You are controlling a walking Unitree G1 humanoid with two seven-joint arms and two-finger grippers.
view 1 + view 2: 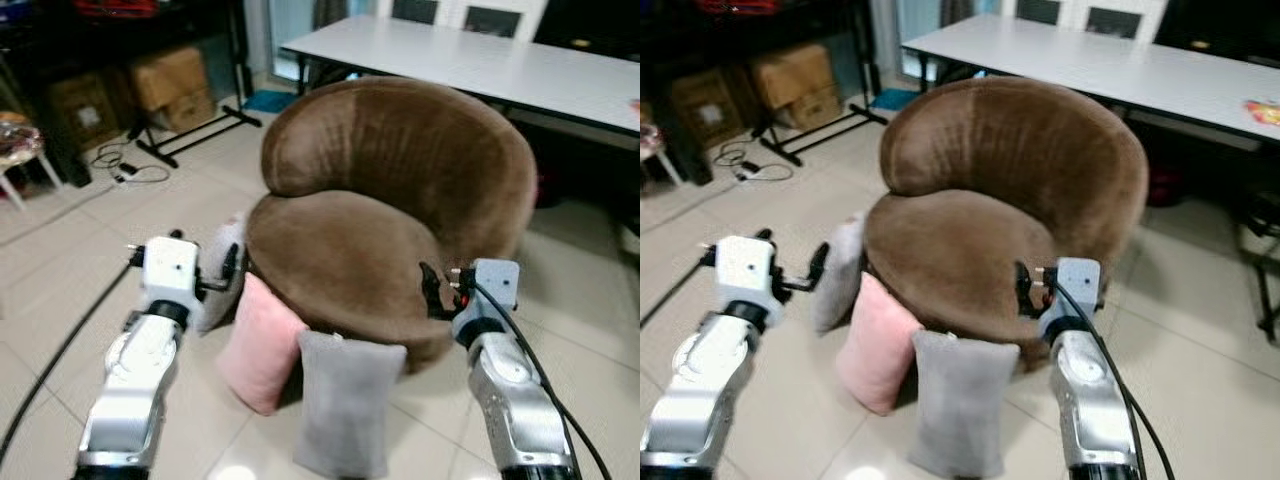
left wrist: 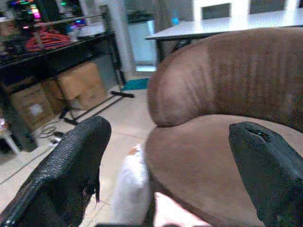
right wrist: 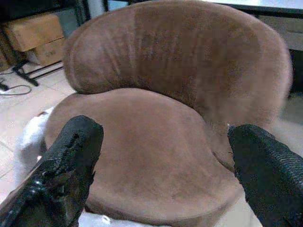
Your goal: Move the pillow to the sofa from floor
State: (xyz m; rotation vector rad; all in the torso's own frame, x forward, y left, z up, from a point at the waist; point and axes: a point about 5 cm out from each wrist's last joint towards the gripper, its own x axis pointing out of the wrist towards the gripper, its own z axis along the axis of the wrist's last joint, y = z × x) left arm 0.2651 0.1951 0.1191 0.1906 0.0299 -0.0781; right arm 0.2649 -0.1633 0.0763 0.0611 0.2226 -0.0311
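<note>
three pillows (image 1: 345,400) lean on the floor (image 1: 60,300) before the sofa (image 1: 390,200), table (image 1: 480,60) behind.

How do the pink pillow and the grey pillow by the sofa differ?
The pink pillow leans tilted against the brown sofa; the grey pillow stands nearly upright. The pink pillow sits toward the robot's left, the grey pillow in front, nearer the camera. Both rest on the tiled floor, untouched.
</note>
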